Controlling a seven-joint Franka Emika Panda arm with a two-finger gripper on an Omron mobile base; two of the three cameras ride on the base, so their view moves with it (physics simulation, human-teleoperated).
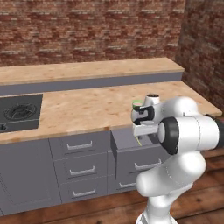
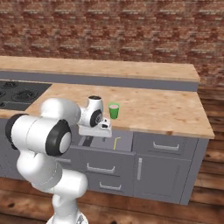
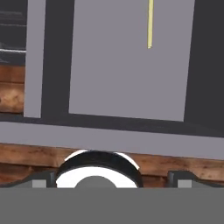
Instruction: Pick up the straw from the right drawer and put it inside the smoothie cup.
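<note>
The right drawer [image 2: 124, 141] stands pulled out under the counter edge, with its grey floor [image 3: 127, 65] below my hand. The straw [image 2: 115, 143] lies inside it as a thin yellowish stick, near the drawer's right side; in the hand view the straw [image 3: 150, 24] sits at the top, well ahead of the fingertips [image 3: 181, 180]. My gripper [image 2: 89, 140] hangs open and empty over the drawer's left part, apart from the straw. The smoothie cup [image 2: 113, 110] stands upright on the counter just behind the drawer, partly hidden by the hand in the left base view [image 1: 137, 104].
A black cooktop [image 1: 19, 111] is set into the wooden counter at the left. Narrow grey drawers [image 1: 79, 146] are stacked left of the open one, and a cabinet door [image 2: 164, 173] is on its right. A raised ledge [image 2: 109, 68] and brick wall run behind.
</note>
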